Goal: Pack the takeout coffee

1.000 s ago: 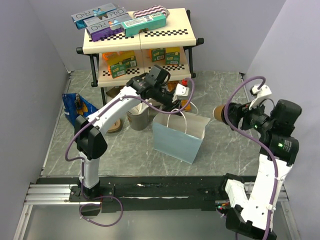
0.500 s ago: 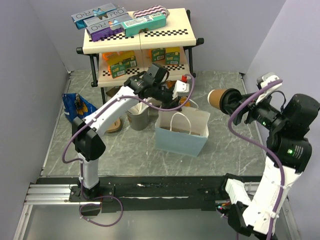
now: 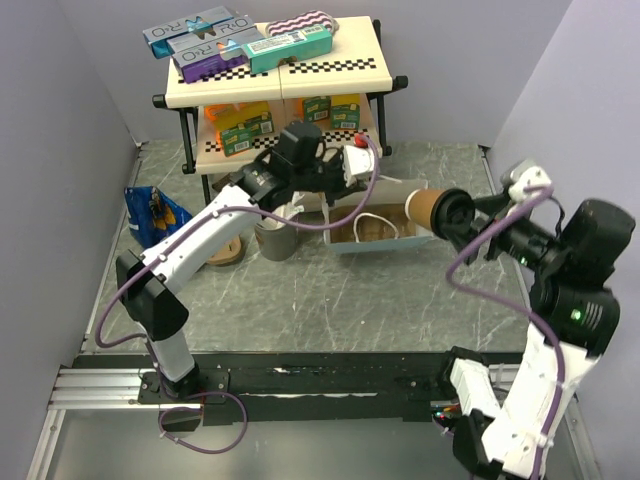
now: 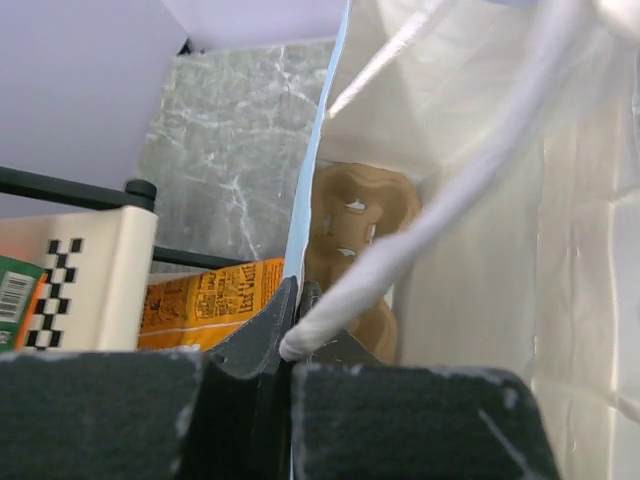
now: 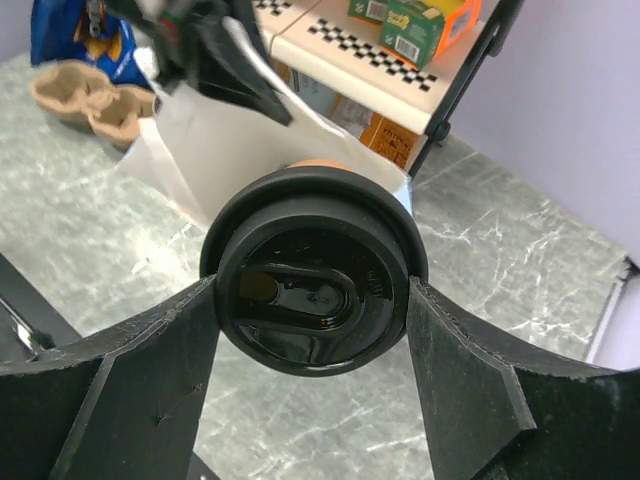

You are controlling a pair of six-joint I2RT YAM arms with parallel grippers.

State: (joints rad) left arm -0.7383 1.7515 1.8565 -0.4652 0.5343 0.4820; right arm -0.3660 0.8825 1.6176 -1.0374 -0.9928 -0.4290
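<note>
Tan kraft paper coffee cup (image 3: 424,207), clamped sideways by right gripper (image 5: 312,295), shows its round black lid (image 5: 312,300) face in right-wrist view; left gripper (image 4: 290,335) pinches white handle (image 4: 400,262).

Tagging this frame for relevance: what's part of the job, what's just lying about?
Job: coffee, bag, left hand, right hand.
Lying about: shelf, boxes, grey cup, carrier, blue packet.

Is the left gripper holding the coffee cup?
No, the left gripper is shut on the rim of the paper bag and its white handle.
</note>
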